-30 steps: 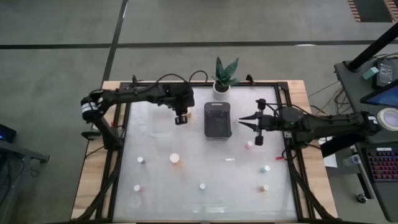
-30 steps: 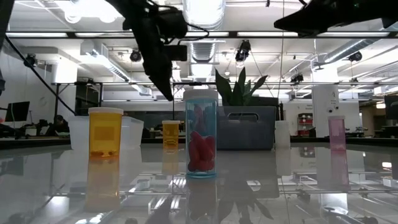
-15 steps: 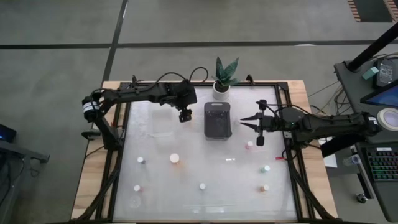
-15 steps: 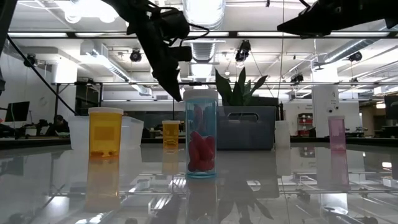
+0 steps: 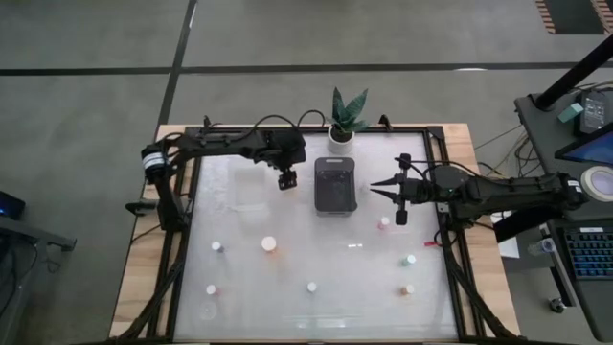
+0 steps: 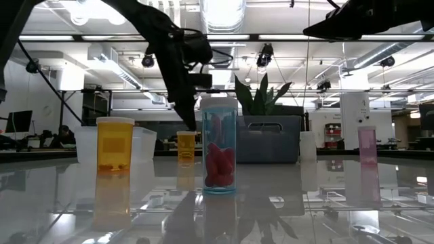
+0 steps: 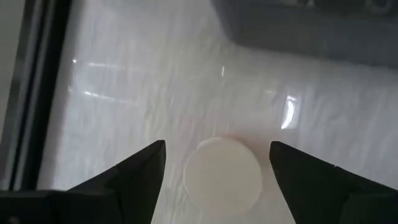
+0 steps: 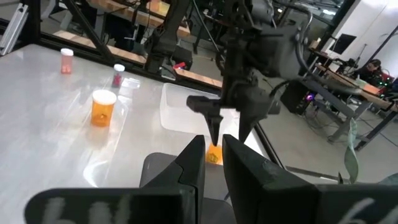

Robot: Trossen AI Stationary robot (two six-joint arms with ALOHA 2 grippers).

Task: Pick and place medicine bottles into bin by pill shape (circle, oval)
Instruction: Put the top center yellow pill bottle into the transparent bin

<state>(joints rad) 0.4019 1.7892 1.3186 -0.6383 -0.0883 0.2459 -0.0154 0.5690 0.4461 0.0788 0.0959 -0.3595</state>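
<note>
A small orange medicine bottle (image 8: 214, 155) with a white cap (image 7: 222, 174) stands upright on the table between the clear bin (image 8: 180, 109) and the dark bin (image 5: 335, 184). My left gripper (image 5: 285, 179) hangs open just above it, one finger on either side of the cap with a gap on each side. In the high view the gripper hides the bottle. The low view shows the bottle (image 6: 186, 146) below the left gripper (image 6: 182, 108). My right gripper (image 5: 375, 187) stays shut, off the table, to the right of the dark bin, pointing at it.
More bottles stand about the table's near half: a wide orange one (image 5: 269, 244), white-capped ones (image 5: 218, 246) (image 5: 211, 289) (image 5: 311, 286), a pinkish one (image 5: 385, 222), a greenish one (image 5: 410, 259) and another orange one (image 5: 407, 288). A potted plant (image 5: 347, 120) stands behind the dark bin.
My left gripper has opened and come down over the small orange bottle, which stays standing on the table. The gripper has also shifted a little toward the dark bin.
</note>
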